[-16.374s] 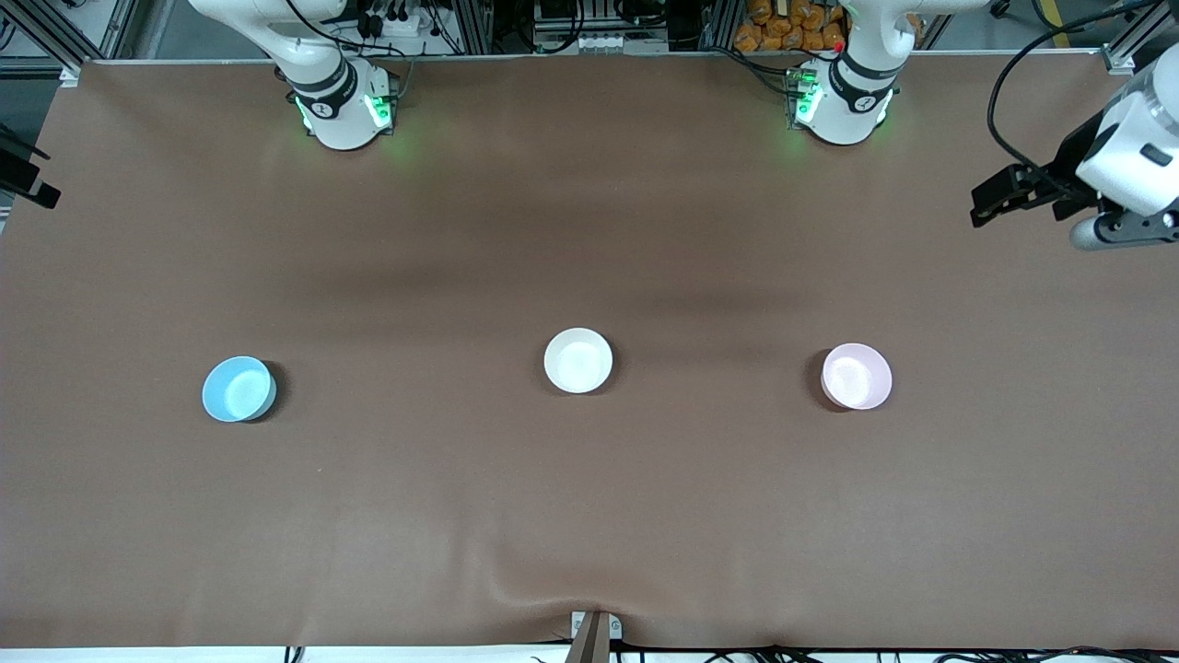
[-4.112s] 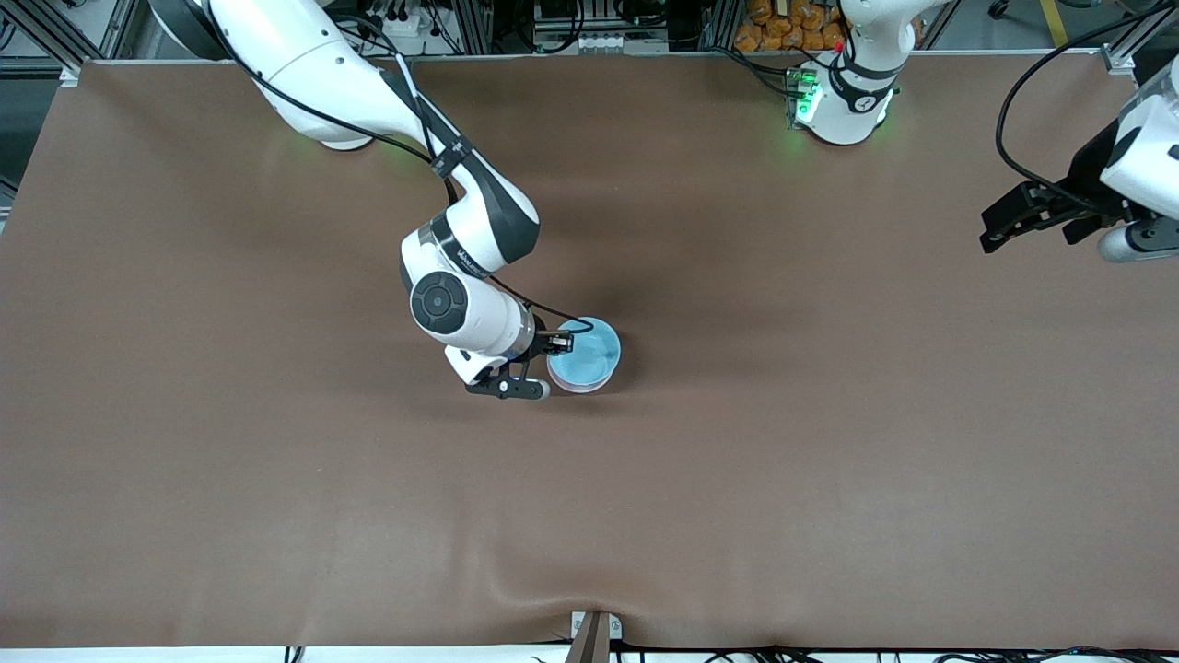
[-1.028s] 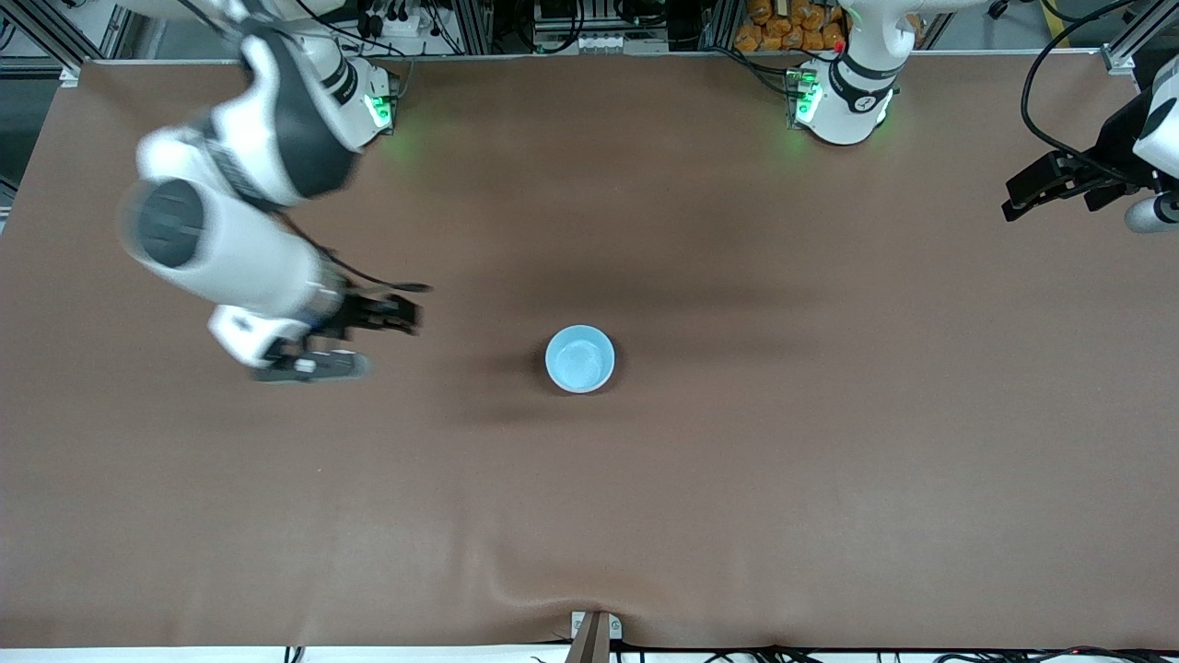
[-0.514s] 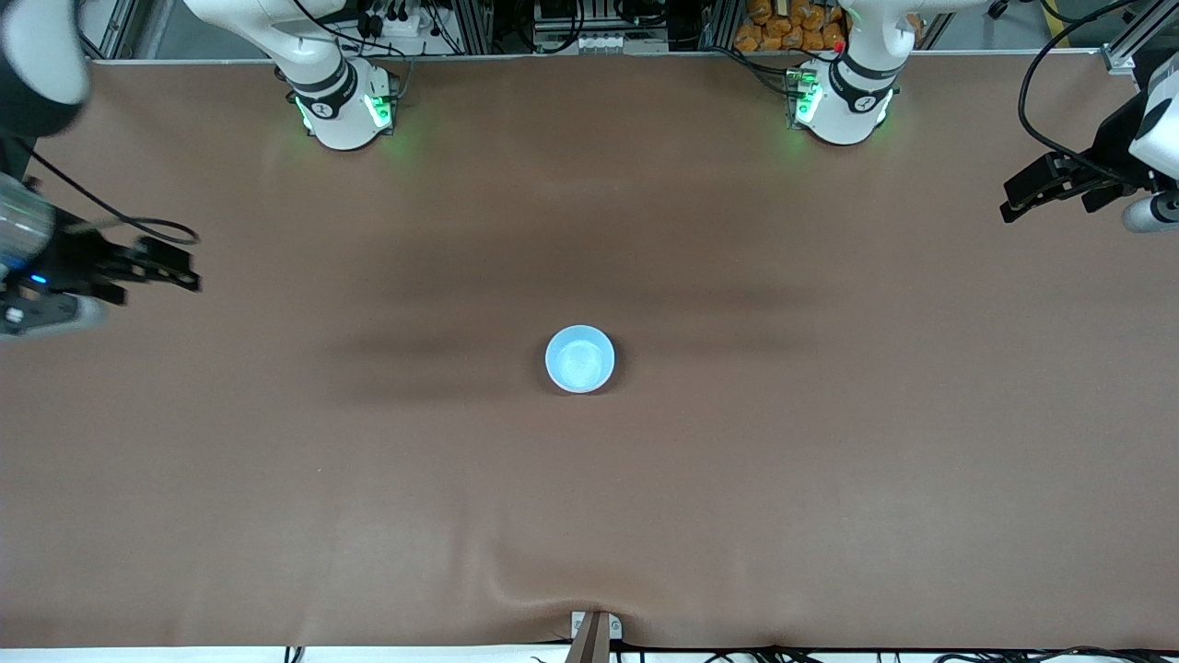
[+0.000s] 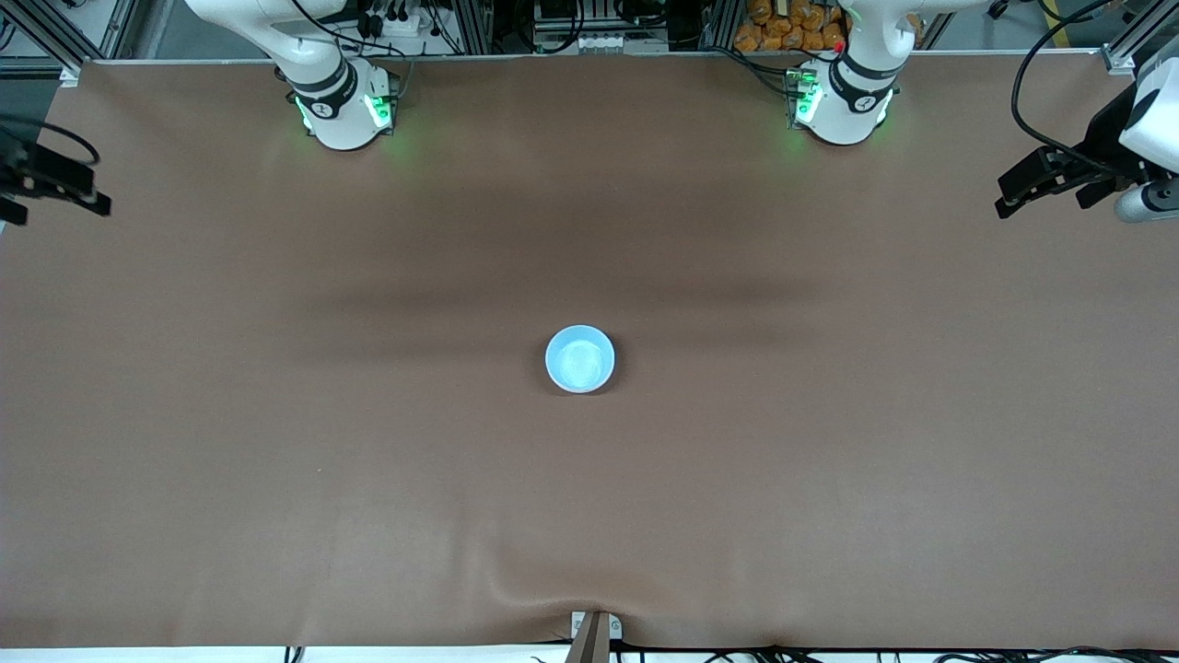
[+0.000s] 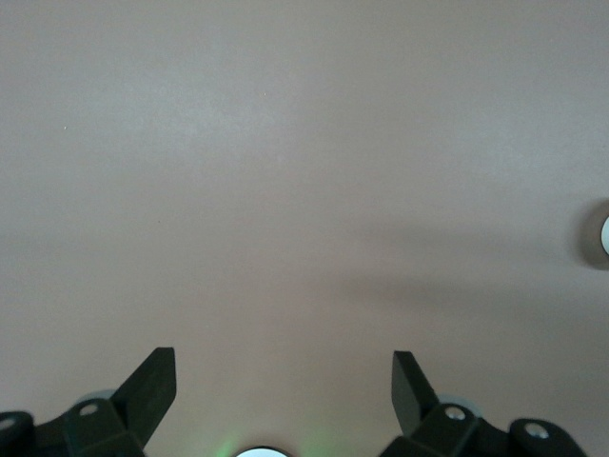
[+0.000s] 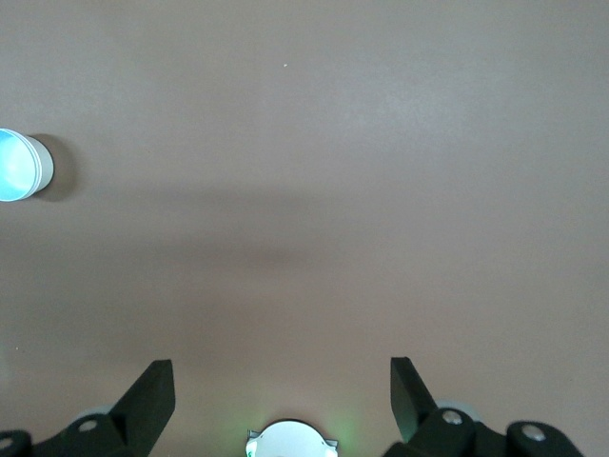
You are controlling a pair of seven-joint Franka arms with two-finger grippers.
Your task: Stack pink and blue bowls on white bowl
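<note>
Stack: a small round glossy light sky-blue bowl [image 5: 579, 358] sits upright at the middle of the table, topmost of whatever it rests on. From the front view only blue shows. In the right wrist view [image 7: 19, 165] a pale band runs under the blue rim; which bowl that is cannot be told.

Pink and white bowls: neither shows as a separate bowl in any view.

Stack contact: nothing touches the blue bowl; both grippers are well apart from it.

Left wrist view of stack: only a sliver of pale rounded rim [image 6: 602, 235] at the frame edge, colour uncertain.

Table: flat surface under a brown matte cloth [image 5: 829, 479], with a soft wrinkle at the edge nearest the front camera.

Right gripper: the black two-finger right gripper [image 5: 55, 189] is up over the table's edge at the right arm's end. Its own camera [image 7: 282, 386] shows the fingers spread wide with only cloth and the top of a white arm base between them.

Left gripper: the black two-finger left gripper [image 5: 1032, 184] is up over the left arm's end of the table, fingers [image 6: 283, 386] spread wide and holding nothing.

Arm bases: two white bases with green lights, right [image 5: 341, 106] and left [image 5: 843, 101], stand along the edge farthest from the front camera.
</note>
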